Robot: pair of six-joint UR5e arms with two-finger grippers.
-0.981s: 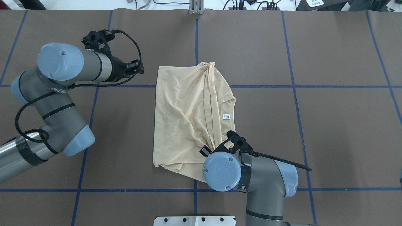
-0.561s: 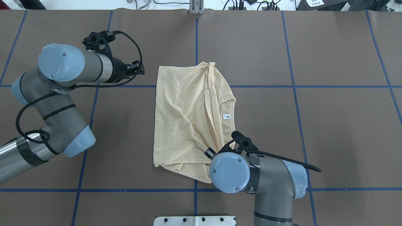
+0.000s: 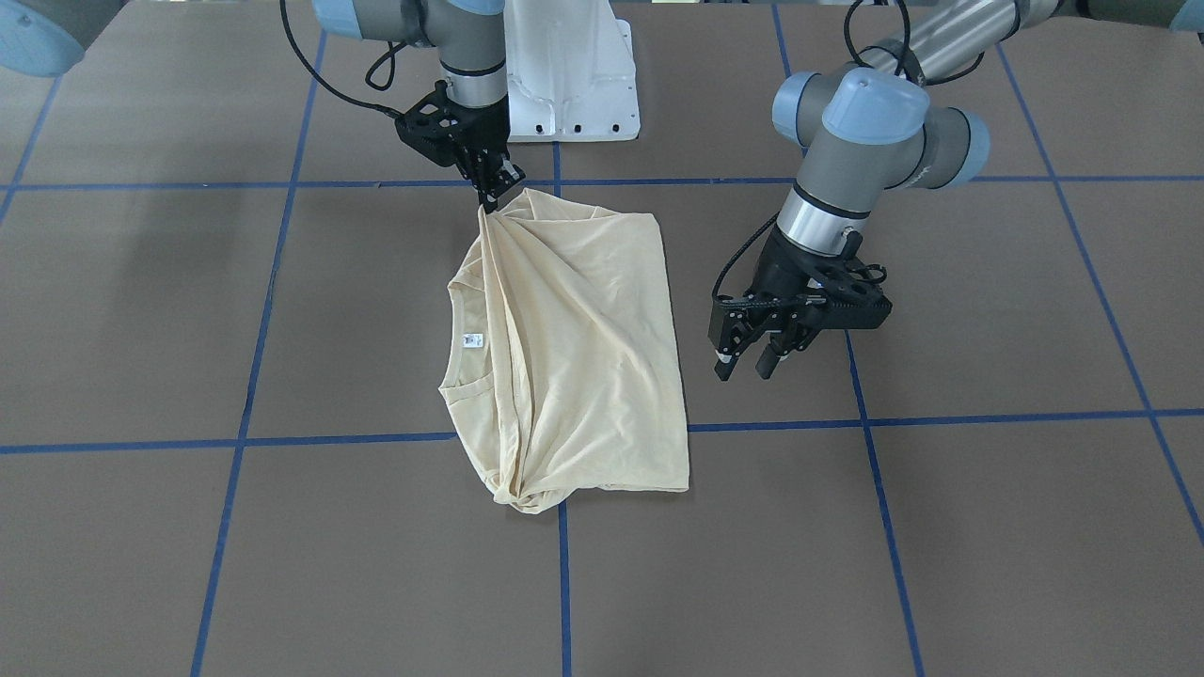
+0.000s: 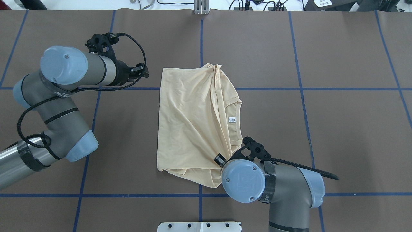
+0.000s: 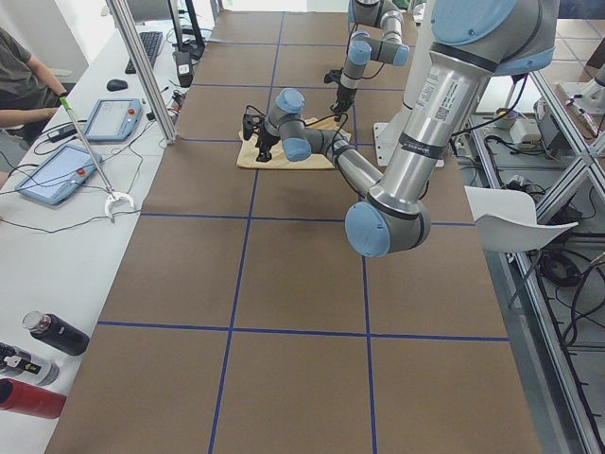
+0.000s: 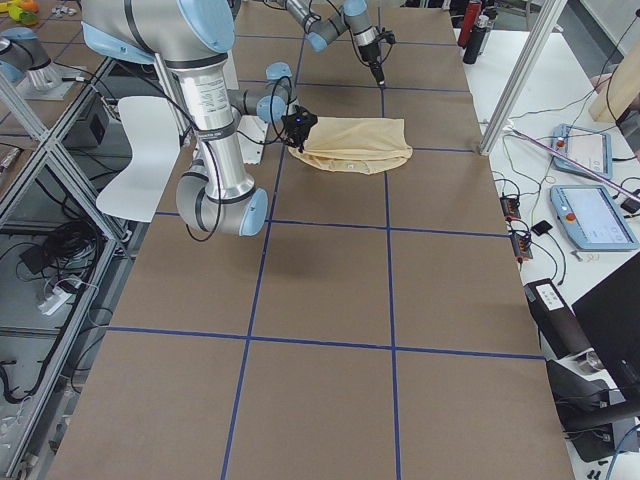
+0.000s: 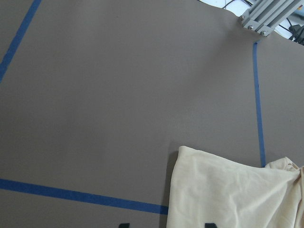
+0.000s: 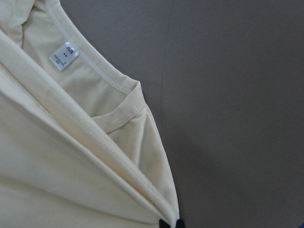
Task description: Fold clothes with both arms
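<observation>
Cream-yellow and thin, the long-sleeved T-shirt (image 4: pixel 193 122) lay part-folded on the brown desk (image 4: pixel 322 129), my right tool (image 3: pixel 489 193) clamped on its bunched near corner, my left tool (image 3: pixel 745 365) apart beside it, so I judged a slow, low pull would keep layers square.

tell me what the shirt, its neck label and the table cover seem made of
The shirt looks like thin knit, probably cotton jersey, matte: it drapes in fine creases, with a stitched neckband. The neck label is a small white fabric tab, woven or printed, cannot tell. The table cover is a matte brown sheet, perhaps paper or vinyl.
</observation>
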